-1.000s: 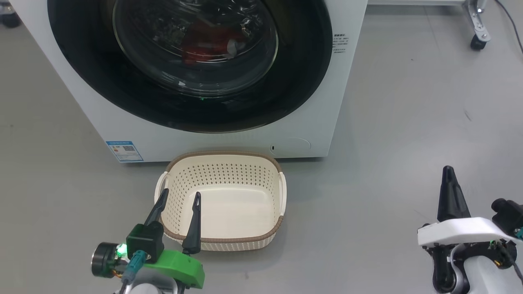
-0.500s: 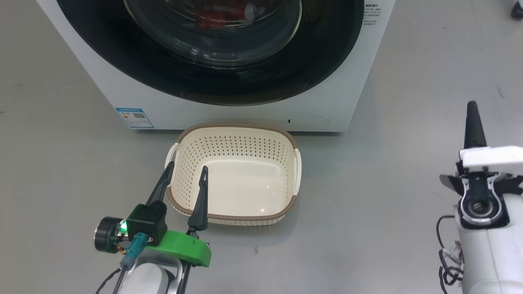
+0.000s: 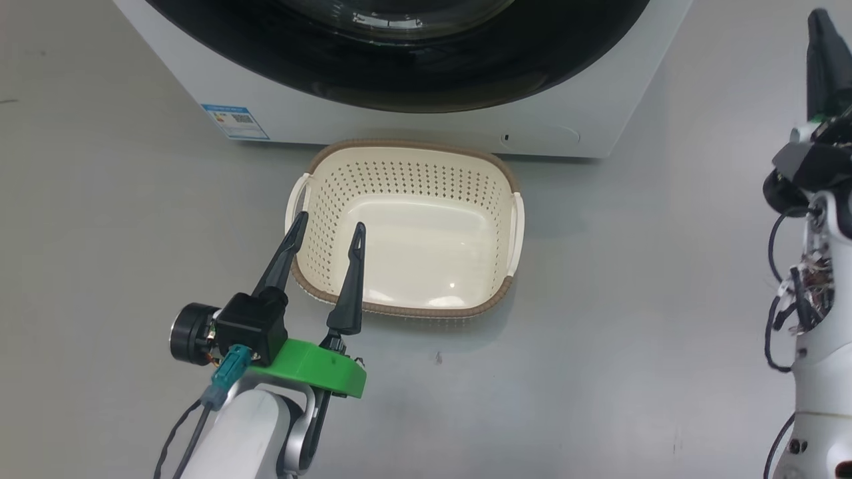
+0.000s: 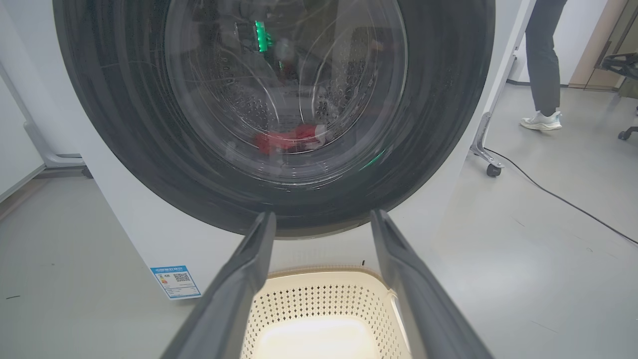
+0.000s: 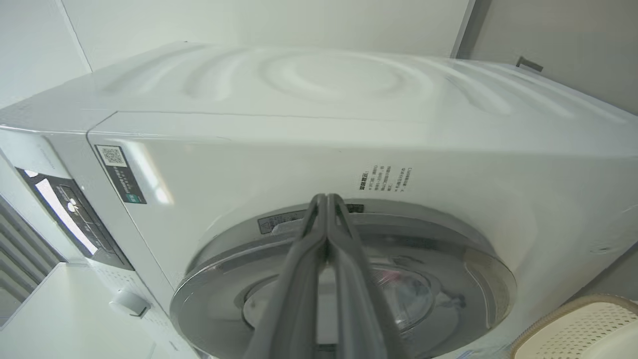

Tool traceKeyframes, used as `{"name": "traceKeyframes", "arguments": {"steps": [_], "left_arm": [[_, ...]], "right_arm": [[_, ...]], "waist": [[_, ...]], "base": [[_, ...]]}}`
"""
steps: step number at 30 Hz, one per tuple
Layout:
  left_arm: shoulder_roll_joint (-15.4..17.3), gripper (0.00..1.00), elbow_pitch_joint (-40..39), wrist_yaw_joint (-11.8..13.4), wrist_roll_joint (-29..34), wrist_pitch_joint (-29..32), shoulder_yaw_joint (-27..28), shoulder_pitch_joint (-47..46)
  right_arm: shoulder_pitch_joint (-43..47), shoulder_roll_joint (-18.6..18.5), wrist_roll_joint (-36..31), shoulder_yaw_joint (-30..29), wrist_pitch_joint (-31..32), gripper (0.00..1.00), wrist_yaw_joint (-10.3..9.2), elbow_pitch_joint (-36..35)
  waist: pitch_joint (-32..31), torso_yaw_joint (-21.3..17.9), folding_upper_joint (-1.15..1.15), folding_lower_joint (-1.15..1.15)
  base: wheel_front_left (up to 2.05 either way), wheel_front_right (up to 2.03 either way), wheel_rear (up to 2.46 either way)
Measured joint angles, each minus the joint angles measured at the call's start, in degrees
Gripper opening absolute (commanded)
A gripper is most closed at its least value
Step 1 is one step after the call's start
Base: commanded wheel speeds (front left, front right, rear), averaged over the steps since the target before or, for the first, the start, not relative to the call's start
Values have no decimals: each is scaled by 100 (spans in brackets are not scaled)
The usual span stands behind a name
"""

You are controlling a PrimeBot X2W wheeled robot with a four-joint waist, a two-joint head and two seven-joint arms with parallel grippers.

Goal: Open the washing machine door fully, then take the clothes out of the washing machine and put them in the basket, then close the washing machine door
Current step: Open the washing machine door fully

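Green-mounted left hand [image 3: 331,221] sat nearest, low over the grey floor, fingers spread wide and empty. Its tips hung over the near-left corner of the basket [image 3: 406,142]; whether they touched the rim could not be told.

Basket stood empty on the floor, far rim just under the washer [image 3: 586,100] front, long axis running across the washer's face.

Beyond it, the door [image 3: 399,80] lay shut against the washer. Left wrist view showed the clothes [image 4: 289,139] red through the glass, low in the drum, ahead of and above the left hand.

Right hand [image 3: 817,20] stood raised off the washer's right side, fingers pressed together, holding nothing. In its wrist view the closed tips pointed at the door's rim and looked close to it; contact unclear.

Judgement: opening not yet begun. Door rim lay ahead of the right hand and to its left, so that arm looked the nearer one for the pull. Hinge side not readable. Clothes were out of reach behind the glass until the door swings clear.
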Motion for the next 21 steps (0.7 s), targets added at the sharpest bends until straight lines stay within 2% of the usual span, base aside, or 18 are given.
{"name": "traceKeyframes", "arguments": {"steps": [8, 13, 14, 21], "left_arm": [[-8, 100, -113, 9, -47, 0, -152, -236], [-14, 100, -127, 9, -127, 0, -316, -363], [-15, 100, -134, 9, -138, 0, -371, -396], [-25, 100, -169, 53, -261, 0, -547, -491]], "right_arm": [[-822, -480, 186, 133, 779, 0, -335, 158], [-1201, -754, 210, 333, 1247, 0, -465, 266], [-1329, -867, 208, 363, 1367, 0, -563, 321], [-1751, -1166, 153, 523, 1750, 0, -705, 486]], "waist": [[407, 178, 0, 0], [599, 288, 0, 0], [656, 342, 0, 0], [814, 556, 0, 0]], "base": [[0, 0, 0], [0, 0, 0], [0, 0, 0], [0, 0, 0]]}}
